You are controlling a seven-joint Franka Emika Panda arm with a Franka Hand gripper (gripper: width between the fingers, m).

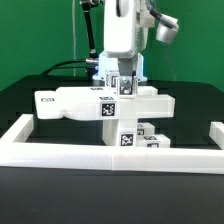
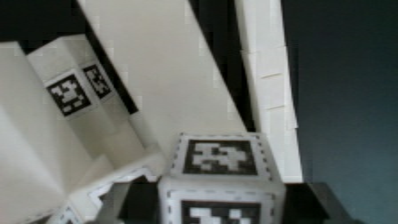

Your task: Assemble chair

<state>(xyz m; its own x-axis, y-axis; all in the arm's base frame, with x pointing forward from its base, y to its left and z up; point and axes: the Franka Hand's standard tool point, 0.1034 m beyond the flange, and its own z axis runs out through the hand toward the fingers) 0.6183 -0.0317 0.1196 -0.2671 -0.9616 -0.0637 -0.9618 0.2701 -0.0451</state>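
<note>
My gripper (image 1: 121,84) hangs over the middle of the table, shut on a white square chair block with tag markers (image 1: 127,86). In the wrist view the block (image 2: 221,165) sits between my dark fingers (image 2: 128,200), and the gripper (image 2: 217,203) clamps its sides. Just below lies a cross-shaped group of white chair parts: a long flat part (image 1: 70,103) running across and a tagged bar (image 1: 125,135) standing upright. In the wrist view, a long flat white part (image 2: 164,70) and a tagged part (image 2: 71,92) lie beneath the block.
The low white border wall (image 1: 60,152) runs along the front and up both sides of the black table. More tagged white chair parts (image 1: 151,135) lie by the wall at the exterior view's right. The wall also shows in the wrist view (image 2: 265,60).
</note>
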